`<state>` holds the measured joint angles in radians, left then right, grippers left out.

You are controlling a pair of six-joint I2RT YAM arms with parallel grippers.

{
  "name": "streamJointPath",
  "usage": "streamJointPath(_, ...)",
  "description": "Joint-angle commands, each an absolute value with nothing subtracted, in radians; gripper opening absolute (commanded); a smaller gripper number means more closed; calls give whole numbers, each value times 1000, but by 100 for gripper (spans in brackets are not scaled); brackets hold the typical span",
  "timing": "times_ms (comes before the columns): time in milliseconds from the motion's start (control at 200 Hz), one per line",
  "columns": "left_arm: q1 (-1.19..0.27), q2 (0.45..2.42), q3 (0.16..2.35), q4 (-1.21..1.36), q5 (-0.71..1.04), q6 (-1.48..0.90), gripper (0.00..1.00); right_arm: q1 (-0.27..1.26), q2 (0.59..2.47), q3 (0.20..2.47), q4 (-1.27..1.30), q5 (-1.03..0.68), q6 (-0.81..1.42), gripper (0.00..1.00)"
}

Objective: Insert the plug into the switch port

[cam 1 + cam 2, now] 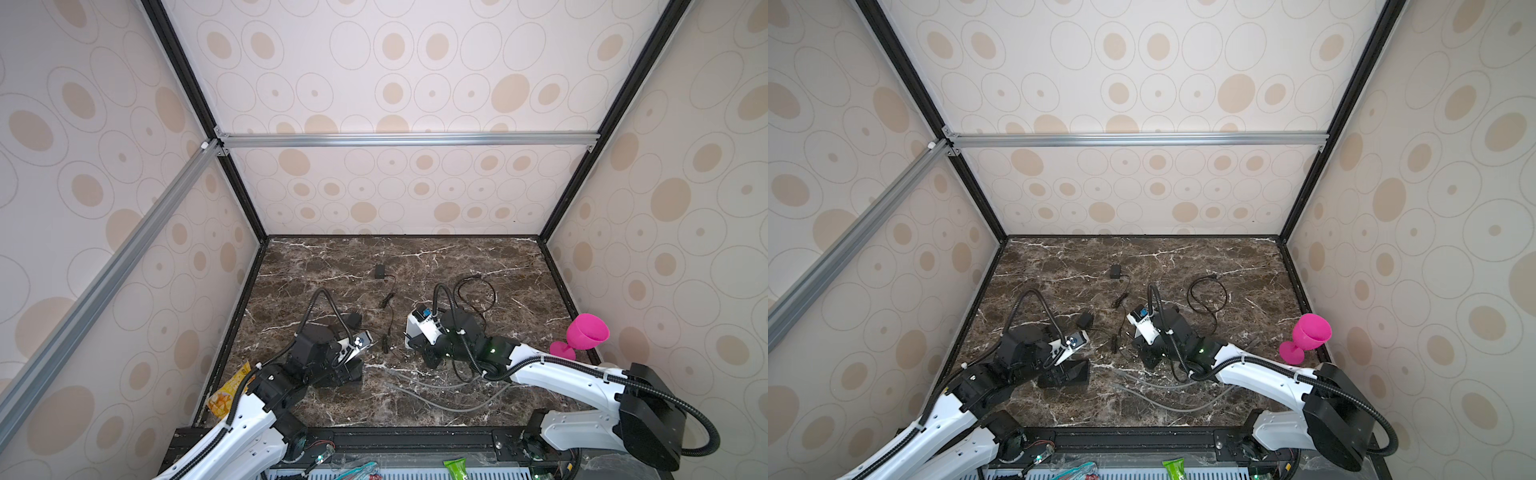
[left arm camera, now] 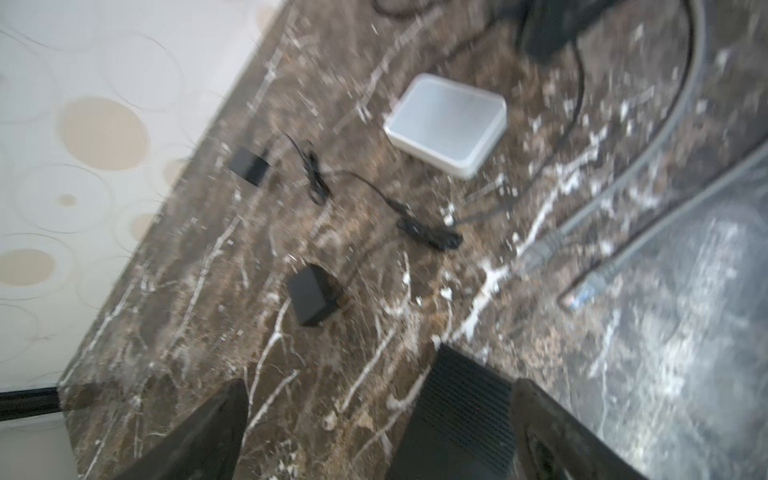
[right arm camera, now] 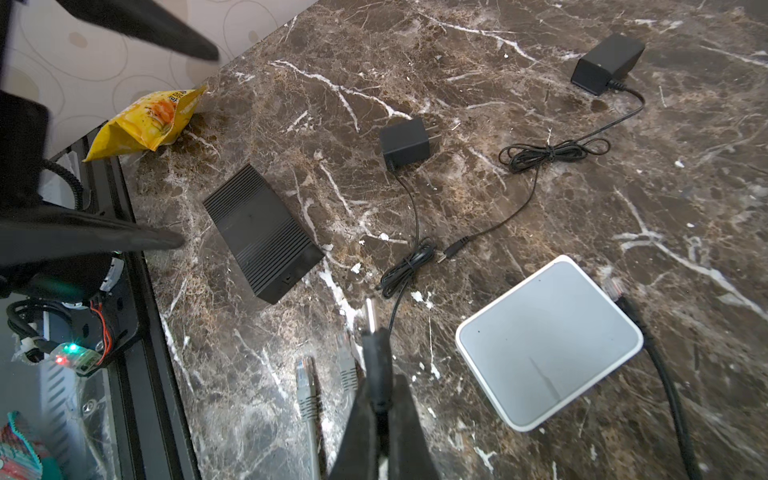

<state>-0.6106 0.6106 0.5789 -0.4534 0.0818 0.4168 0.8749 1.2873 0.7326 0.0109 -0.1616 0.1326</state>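
The switch (image 3: 262, 232) is a flat black ribbed box lying on the marble table; both top views show it at the near left (image 1: 345, 374) (image 1: 1073, 372). My right gripper (image 3: 378, 386) is shut on the plug (image 3: 376, 353), a black barrel with a silver tip that points toward the switch and stops short of it. Its thin cord runs to a black adapter (image 3: 405, 141). My left gripper (image 2: 380, 386) is open, its fingers (image 2: 199, 436) set wide, with nothing between them.
A white box (image 3: 548, 340) lies beside the plug. A second adapter (image 3: 606, 62) with a bundled cord sits farther back. Grey network cables (image 3: 307, 395) run under my right gripper. A yellow snack bag (image 1: 226, 395) lies at the left wall and a pink goblet (image 1: 586, 332) at the right.
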Motion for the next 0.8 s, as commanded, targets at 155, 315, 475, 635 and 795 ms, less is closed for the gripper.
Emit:
streamJointPath(155, -606, 511, 719, -316, 14, -125, 98, 870, 1355, 820, -60, -165, 113, 0)
streamJointPath(315, -606, 532, 725, -298, -18, -286, 98, 853, 1388, 877, -111, -187, 102, 0)
streamJointPath(475, -605, 516, 633, -253, -28, -392, 98, 832, 1412, 1012, -277, -95, -20, 0)
streamJointPath(635, -605, 469, 575, -261, -40, -425, 98, 790, 1411, 1140, -365, -68, -54, 0)
streamJointPath(795, -605, 423, 537, -269, -81, -499, 98, 786, 1474, 1160, -325, -149, 12, 0)
